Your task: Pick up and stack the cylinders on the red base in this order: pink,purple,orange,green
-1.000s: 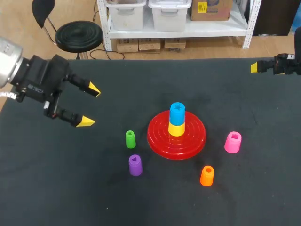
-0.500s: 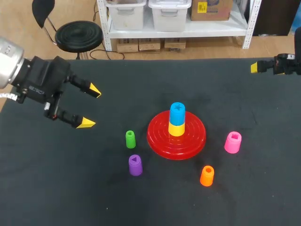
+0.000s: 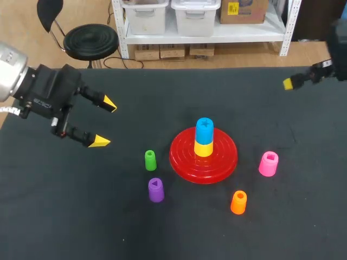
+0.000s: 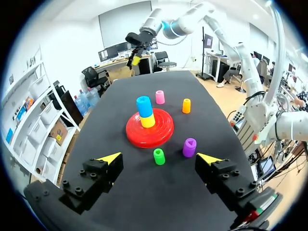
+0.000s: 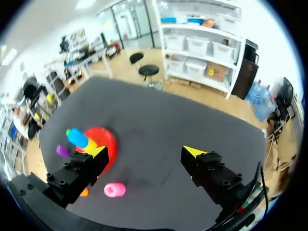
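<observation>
Pink comes first, and nothing is picked up yet: pink (image 3: 268,163) sits on the table at three o'clock from the base (image 3: 219,164), which carries a yellow (image 3: 203,148) and a blue piece (image 3: 204,130). Purple (image 3: 155,189) is at eight, orange (image 3: 238,202) at five, green (image 3: 150,160) at nine. Left gripper (image 3: 104,122), well off at nine, and right gripper (image 5: 144,151), at two, are empty, fingers apart. Next, probably, the nearer right arm must descend over pink and close.
</observation>
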You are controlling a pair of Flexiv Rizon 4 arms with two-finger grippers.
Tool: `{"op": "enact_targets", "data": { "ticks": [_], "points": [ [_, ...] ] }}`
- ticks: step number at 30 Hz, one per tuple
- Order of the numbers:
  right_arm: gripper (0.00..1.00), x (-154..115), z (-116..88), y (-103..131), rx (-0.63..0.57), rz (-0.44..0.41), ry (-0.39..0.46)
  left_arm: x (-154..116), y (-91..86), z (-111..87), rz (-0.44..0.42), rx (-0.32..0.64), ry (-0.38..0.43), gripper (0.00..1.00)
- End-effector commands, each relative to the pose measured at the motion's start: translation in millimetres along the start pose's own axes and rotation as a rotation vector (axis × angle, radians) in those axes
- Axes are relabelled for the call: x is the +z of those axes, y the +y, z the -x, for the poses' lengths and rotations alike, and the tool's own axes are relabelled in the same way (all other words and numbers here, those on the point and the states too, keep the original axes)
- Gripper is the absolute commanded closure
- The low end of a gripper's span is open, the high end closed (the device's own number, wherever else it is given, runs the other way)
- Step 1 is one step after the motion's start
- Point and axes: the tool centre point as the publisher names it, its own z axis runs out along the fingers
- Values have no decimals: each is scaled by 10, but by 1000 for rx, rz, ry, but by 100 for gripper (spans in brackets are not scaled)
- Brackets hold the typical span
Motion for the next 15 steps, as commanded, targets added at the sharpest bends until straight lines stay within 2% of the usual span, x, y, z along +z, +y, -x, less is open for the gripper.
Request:
{"op": "enact_targets", "data": {
  "ticks": [1,2,3,5,13,15],
  "points": [
    [0,-22,-67,282,-141,-177,288,4,2,-8,1,1,-1,0],
    [0,-19,-75,290,-142,-198,285,4,2,-8,1,1,-1,0],
    [0,-17,-78,284,-141,-249,291,4,2,-8,1,1,-1,0],
    [0,-42,-25,154,-108,-369,243,4,2,-8,1,1,-1,0],
    [0,-42,-25,154,-108,-369,243,4,2,-8,1,1,-1,0],
    [0,-32,-53,184,-134,-372,266,4,2,-8,1,1,-1,0]
  ]
}}
